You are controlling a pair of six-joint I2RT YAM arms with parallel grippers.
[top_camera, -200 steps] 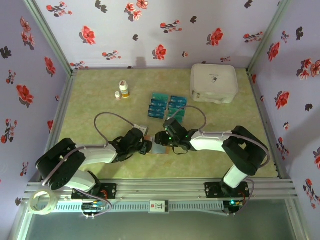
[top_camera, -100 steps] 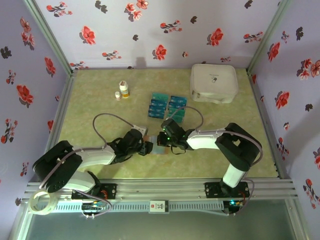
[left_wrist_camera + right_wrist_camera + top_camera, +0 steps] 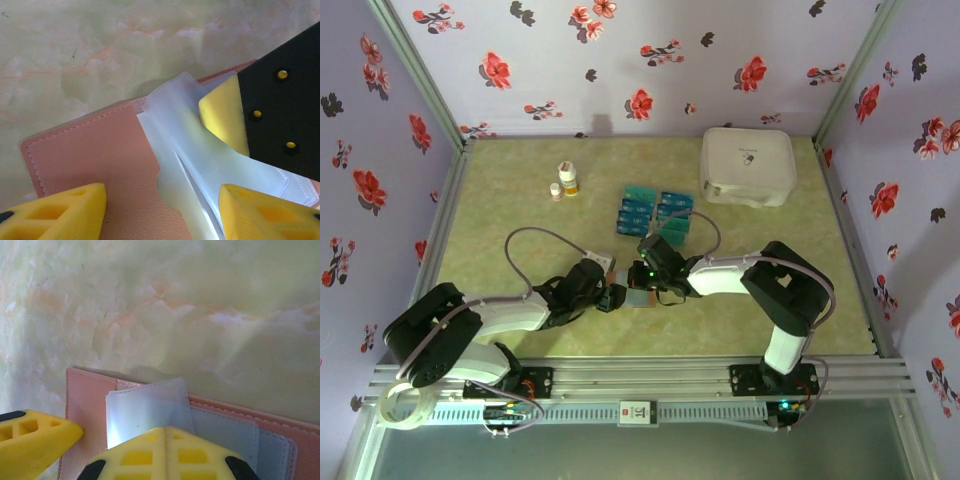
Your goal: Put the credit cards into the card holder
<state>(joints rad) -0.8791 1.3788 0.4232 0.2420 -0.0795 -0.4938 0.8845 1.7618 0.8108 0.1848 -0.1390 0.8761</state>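
The pink card holder (image 3: pixel 638 299) lies open on the table between both arms, its clear plastic sleeves (image 3: pixel 200 165) showing. My right gripper (image 3: pixel 644 280) is shut on the topmost clear sleeve (image 3: pixel 145 407) and lifts it off the leather; its fingertips (image 3: pixel 165 450) meet on that sleeve. My left gripper (image 3: pixel 617 297) is open and hangs low over the holder, both fingers above it. The teal-blue credit cards (image 3: pixel 655 213) lie in two rows behind the holder, apart from both grippers.
A large white rounded case (image 3: pixel 747 165) sits at the back right. Two small bottles (image 3: pixel 566 179) stand at the back left of the cards. A tape roll (image 3: pixel 402 405) rests by the left arm's base. Flowered walls enclose the table.
My right gripper has shifted a little left and away over the card holder with the sleeve. My left gripper has edged slightly right toward the holder.
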